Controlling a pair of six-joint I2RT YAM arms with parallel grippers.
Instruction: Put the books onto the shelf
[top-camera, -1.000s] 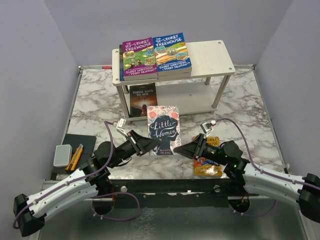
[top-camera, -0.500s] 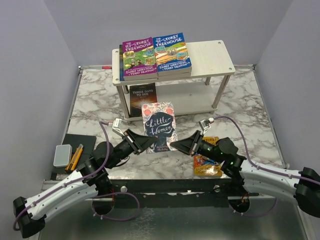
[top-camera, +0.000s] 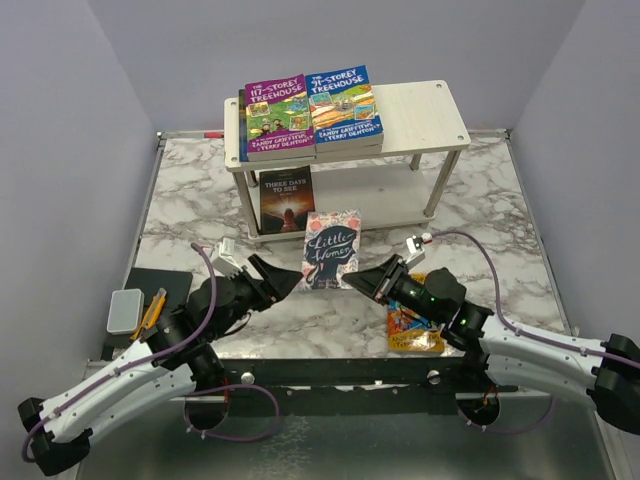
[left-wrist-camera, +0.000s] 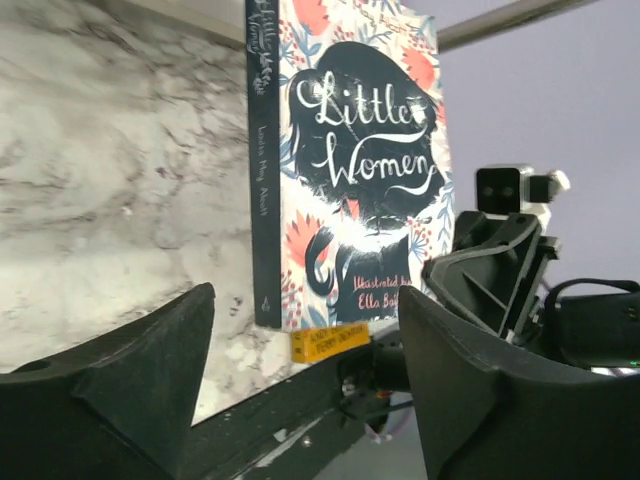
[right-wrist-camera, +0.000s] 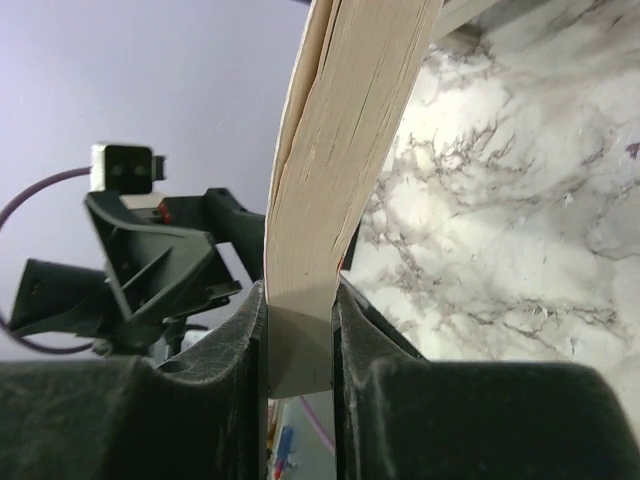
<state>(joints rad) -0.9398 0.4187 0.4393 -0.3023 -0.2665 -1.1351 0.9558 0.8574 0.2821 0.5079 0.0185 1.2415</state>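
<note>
Right gripper (right-wrist-camera: 300, 325): jaws clamped on the pink book's (top-camera: 332, 250) page edge, book upright.
Left gripper (left-wrist-camera: 305, 345): jaws apart, just left of its spine.
Shelf (top-camera: 415, 110): beyond the book; brown book (top-camera: 287, 200) at lower left, two Treehouse books (top-camera: 312, 113) top left.
Orange book (top-camera: 412, 328): under the right arm.

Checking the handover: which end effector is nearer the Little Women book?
Right. The right end effector grips a lower corner of the Little Women book; the left end effector stands open by its spine, not gripping.
</note>
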